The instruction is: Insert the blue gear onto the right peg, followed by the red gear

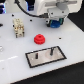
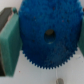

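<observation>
The blue gear point(image 2: 47, 35) fills most of the wrist view, its dark centre hole facing the camera. My gripper point(image 2: 45, 39) is shut on it, with teal fingers point(image 2: 9, 42) against its toothed rim on either side. In the exterior view the gripper point(image 1: 54, 23) hangs above the table at the back right, a bit of the blue gear point(image 1: 56, 22) showing between its fingers. The red gear point(image 1: 38, 39) lies flat on the white table. The grey black-edged plate point(image 1: 46, 59) sits in front, with the right peg point(image 1: 51, 50) upright near its right end.
A second thin peg point(image 1: 37, 56) stands toward the plate's end on the exterior view's left. A beige block-like fixture point(image 1: 18, 27) stands at the back on the exterior view's left. The white table's dark edge point(image 1: 75, 31) runs along the right.
</observation>
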Robot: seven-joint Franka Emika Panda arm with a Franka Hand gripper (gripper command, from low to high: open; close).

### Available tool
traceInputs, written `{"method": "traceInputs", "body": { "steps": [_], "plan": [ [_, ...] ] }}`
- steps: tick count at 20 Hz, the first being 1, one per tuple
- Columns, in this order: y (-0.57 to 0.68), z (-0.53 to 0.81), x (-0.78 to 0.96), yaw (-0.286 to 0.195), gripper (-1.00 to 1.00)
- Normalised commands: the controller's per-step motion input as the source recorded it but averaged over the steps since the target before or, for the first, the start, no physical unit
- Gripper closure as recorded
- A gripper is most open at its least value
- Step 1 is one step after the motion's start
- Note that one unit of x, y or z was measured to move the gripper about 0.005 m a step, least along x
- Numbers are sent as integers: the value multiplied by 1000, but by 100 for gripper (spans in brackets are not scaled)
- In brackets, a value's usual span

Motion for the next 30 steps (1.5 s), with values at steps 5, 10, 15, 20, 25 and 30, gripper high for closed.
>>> {"method": "traceInputs", "body": {
  "steps": [5,10,15,20,25,30],
  "plan": [
    [-23,484,256,0,100],
    [-114,577,541,0,100],
    [-185,566,654,0,100],
    [-220,559,715,0,100],
    [-237,515,755,0,100],
    [-254,434,789,0,100]
  ]
}}
